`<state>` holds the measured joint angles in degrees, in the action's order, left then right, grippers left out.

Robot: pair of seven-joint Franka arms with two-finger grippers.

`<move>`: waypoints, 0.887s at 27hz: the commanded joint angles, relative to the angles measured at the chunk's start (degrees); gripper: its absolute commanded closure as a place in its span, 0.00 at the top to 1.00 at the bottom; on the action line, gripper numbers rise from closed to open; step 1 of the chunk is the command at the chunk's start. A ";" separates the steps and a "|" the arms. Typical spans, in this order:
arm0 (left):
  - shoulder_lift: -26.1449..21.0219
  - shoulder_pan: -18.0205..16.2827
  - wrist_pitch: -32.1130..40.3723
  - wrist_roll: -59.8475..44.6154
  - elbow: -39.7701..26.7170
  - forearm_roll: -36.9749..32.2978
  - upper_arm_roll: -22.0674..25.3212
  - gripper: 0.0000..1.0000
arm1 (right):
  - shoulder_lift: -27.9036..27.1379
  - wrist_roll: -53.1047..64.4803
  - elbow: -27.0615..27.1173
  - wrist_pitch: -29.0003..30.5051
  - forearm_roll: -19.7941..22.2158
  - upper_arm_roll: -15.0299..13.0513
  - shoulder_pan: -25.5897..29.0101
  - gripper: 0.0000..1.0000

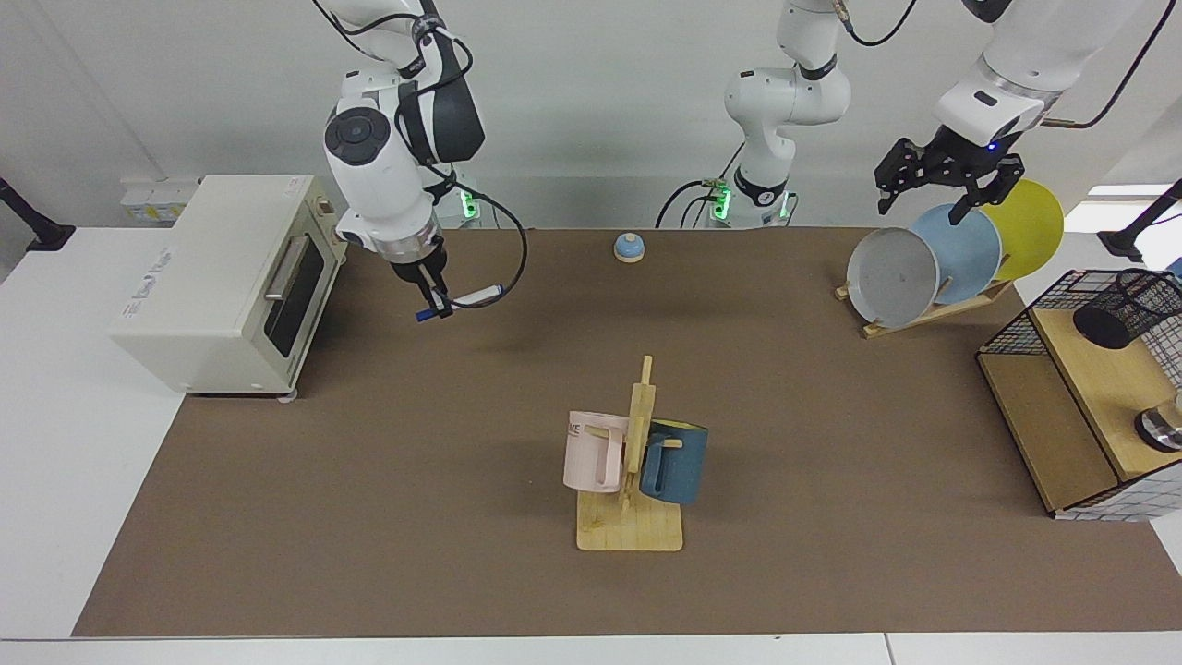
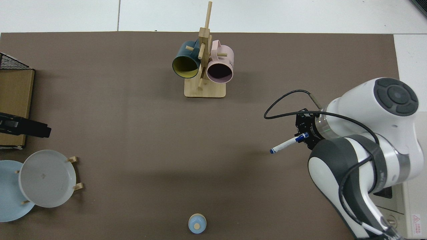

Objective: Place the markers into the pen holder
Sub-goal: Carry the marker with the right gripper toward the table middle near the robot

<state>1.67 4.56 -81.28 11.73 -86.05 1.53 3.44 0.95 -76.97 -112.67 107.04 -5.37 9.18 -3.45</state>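
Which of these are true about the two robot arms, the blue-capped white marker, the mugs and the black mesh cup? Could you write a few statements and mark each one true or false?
1. The right gripper holds the white marker with blue cap clear of the brown table mat. True.
2. The marker is already inside the black wire-mesh pen holder. False: the holder lies far across the table, on the wooden shelf.
3. The left gripper carries a plate. False: it hangs open above the grey plate, waiting.
4. A pink mug and a dark blue mug hang on the wooden mug stand. True.
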 commanded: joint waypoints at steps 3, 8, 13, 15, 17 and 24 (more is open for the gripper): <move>1.76 -0.34 -0.54 3.21 -2.11 0.14 -0.19 1.00 | 6.69 -4.49 -0.26 -4.46 -3.50 -0.04 -4.18 0.00; 1.76 -0.43 -0.81 6.98 -2.11 0.14 -0.19 1.00 | 8.10 -12.75 -0.18 -4.47 -3.50 -0.04 -11.65 0.00; 1.76 -0.51 -1.25 15.41 -2.11 0.14 -0.10 1.00 | 8.10 -21.63 1.05 -3.33 -4.38 -0.04 -17.02 0.00; 1.76 -0.51 -1.16 18.93 -2.11 0.14 -0.02 1.00 | 7.75 -24.19 2.28 -3.24 -5.26 -0.04 -18.69 0.00; 1.76 -0.78 -1.16 23.31 -2.20 0.14 -0.02 1.00 | 7.31 -27.17 3.68 -3.15 -5.70 -0.04 -21.06 0.00; 1.76 -0.78 -0.37 44.67 -2.20 0.32 -0.19 0.99 | 4.50 -38.16 8.25 -0.34 -5.88 -0.04 -25.46 0.00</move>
<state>1.72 4.27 -81.34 44.49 -86.16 1.53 3.56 8.41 -109.34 -108.23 105.15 -10.15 9.50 -27.27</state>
